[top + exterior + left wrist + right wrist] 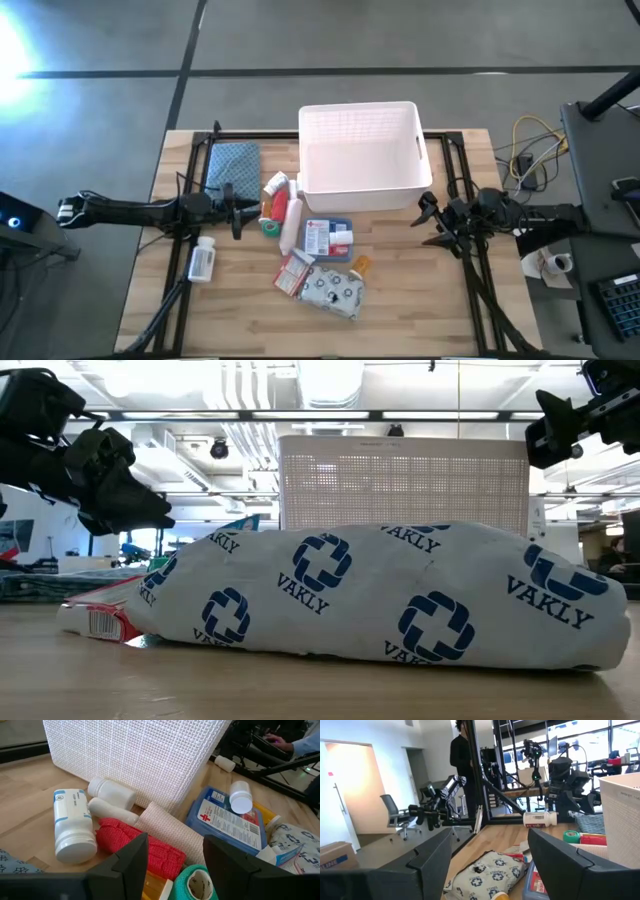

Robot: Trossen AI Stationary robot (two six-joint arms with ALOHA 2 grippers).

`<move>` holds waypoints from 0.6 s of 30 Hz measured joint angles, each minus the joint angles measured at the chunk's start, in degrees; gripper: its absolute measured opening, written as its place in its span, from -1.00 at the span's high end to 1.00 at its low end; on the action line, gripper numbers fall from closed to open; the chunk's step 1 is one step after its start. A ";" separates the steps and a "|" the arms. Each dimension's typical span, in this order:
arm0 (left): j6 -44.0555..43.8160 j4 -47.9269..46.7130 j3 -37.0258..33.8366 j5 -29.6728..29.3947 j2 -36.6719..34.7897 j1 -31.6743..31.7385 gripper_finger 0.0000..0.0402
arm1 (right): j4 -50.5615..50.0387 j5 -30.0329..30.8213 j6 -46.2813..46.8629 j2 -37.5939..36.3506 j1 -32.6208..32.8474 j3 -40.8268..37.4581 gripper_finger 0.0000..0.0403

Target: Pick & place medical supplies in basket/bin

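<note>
The white basket (358, 160) stands at the table's far middle, its lattice wall (135, 755) close ahead in the left wrist view. In front of it lie the medical supplies: red-and-white tubes (285, 205), a green roll (270, 227), a blue-white flat box (330, 240), a red-white packet (295, 273), a small orange item (361, 265) and a silvery dotted pouch (335, 290). A white pill bottle (202, 260) lies apart at the left. My left gripper (235, 210) hangs open just left of the tubes. My right gripper (430, 220) hangs open right of the basket's near corner.
A blue-grey patterned cloth (232, 163) lies left of the basket. Black frame rails (195, 180) run along both table sides. Cables (530, 150) and equipment sit past the right edge. A person (465, 750) stands in the room beyond. Bare wood (420, 300) shows at the near right.
</note>
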 joint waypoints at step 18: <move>-0.01 0.00 0.00 -0.01 0.00 0.00 0.15 | 0.01 -0.04 0.00 0.00 0.00 0.00 -0.24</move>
